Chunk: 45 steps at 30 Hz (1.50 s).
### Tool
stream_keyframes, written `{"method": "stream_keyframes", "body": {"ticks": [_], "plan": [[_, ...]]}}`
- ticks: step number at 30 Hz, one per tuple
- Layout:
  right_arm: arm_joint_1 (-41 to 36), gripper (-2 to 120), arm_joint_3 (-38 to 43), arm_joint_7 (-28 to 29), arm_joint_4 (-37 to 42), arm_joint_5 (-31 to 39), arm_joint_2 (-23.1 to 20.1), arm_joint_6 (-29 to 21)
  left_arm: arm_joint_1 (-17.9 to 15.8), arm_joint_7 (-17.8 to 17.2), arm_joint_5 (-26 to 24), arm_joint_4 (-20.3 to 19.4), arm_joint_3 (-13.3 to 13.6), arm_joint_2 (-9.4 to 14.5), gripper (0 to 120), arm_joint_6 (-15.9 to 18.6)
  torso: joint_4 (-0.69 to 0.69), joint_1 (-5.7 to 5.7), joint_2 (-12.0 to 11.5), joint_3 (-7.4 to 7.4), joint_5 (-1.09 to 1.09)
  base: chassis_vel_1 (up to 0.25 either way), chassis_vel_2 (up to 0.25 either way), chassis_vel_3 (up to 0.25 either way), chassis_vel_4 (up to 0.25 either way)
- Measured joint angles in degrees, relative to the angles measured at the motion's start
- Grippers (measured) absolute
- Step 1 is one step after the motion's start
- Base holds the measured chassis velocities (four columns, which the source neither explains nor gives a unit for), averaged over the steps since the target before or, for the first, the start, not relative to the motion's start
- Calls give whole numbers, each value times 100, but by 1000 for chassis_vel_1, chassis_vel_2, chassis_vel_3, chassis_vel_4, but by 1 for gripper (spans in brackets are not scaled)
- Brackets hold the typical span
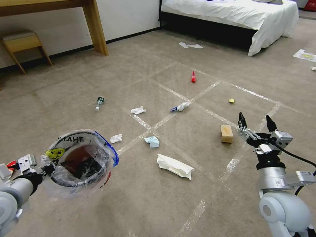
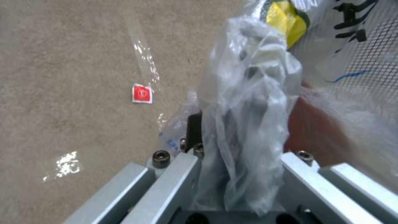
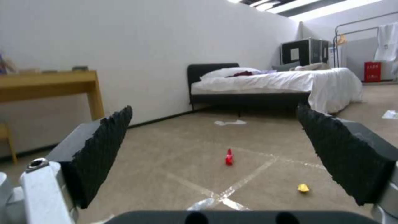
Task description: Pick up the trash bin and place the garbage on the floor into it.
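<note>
The left gripper [image 1: 44, 169] is clamped on the rim of the trash bin [image 1: 82, 161], holding it off the carpet at the robot's left with its mouth tipped toward the camera; in the left wrist view the crinkled liner bunches between the fingers [image 2: 195, 130]. Further right the garbage lies scattered: a plastic bottle [image 1: 99, 102], 2 white tissues [image 1: 138, 110], a pale blue mask [image 1: 152, 142], a folded white paper [image 1: 174, 166], a red wrapper [image 1: 193, 77], a yellow scrap [image 1: 231, 100] and the brown box [image 1: 226, 133]. The right gripper [image 1: 256, 126] hangs above the floor just beside that box, fingers spread wide and empty. To do the pickup well, I would lower straight over the box, span its narrow sides, and keep the bin level.
</note>
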Motion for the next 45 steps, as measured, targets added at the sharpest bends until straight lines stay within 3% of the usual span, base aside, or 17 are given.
{"method": "stream_keyframes", "body": {"ticks": [7,9,11,12,18,19,20,22,23,24,25,28,31,35,37,40,45], "plan": [[26,100,-90,14,-77,-158,-334,-250,-30,2,61,19,62,-68,1,0,0,0,0,-1,1,0,0,0,0],[-2,100,-168,97,-74,-210,-838,-817,-18,13,87,19,70,-92,1,0,-1,0,0,-1,0,0,0,0,0],[-12,100,-203,133,-60,-206,-1024,-1067,-6,23,102,19,69,-98,1,0,0,0,0,0,0,0,0,0,0],[-23,100,-317,214,-35,-197,-1347,-1501,9,40,122,17,67,-110,1,0,-1,0,0,0,-1,0,0,0,0],[-23,100,-500,318,-2,-185,-1620,-1999,18,55,130,10,59,-127,1,-1,0,0,0,0,1,0,0,0,0],[0,100,-782,501,100,8,-1868,-2702,10,67,151,5,58,-151,1,0,0,0,0,-1,0,0,0,0,0],[0,100,-782,501,100,8,-1868,-2702,10,67,151,5,58,-151,1,0,0,0,0,-1,0,0,0,0,0],[126,100,-1256,923,201,476,-2147,-3764,-25,86,191,16,70,-182,1,0,-2,0,0,-1,1,0,0,0,0],[126,100,-1256,923,201,476,-2147,-3764,-25,86,191,16,70,-182,1,0,-2,0,0,-1,1,0,0,0,0],[325,100,-1688,1205,132,918,-2313,-4348,-34,117,230,32,80,-207,1,-1,0,0,1,-1,-2,0,0,0,0],[520,100,-2006,1351,25,1186,-2443,-4586,-40,131,261,37,85,-232,1,0,-2,0,0,0,2,0,0,0,0],[747,100,-2320,1451,-91,1396,-2565,-4668,-44,137,288,37,85,-259,1,-1,0,0,1,-1,1,0,0,0,0],[2422,100,-4200,1442,-1184,2020,-2975,-4707,7,148,364,-3,34,-366,1,-1,0,0,1,0,0,0,0,0,0],[2942,100,-4866,1421,-1499,2149,-3007,-4694,24,148,377,-9,-8,-371,1,-1,1,0,0,0,0,0,0,0,0],[3754,100,-5799,1371,-1904,2280,-3032,-4672,15,158,403,12,-32,-394,1,-1,0,0,0,0,-3,0,0,0,0],[4069,100,-6151,1356,-2058,2295,-3008,-4667,9,168,409,14,-49,-416,1,-1,0,0,0,0,-2,0,0,0,0],[5026,100,-7271,1247,-2677,2234,-2764,-4631,-33,175,414,33,-136,-479,1,-1,1,0,0,0,-1,0,0,0,0]]}}
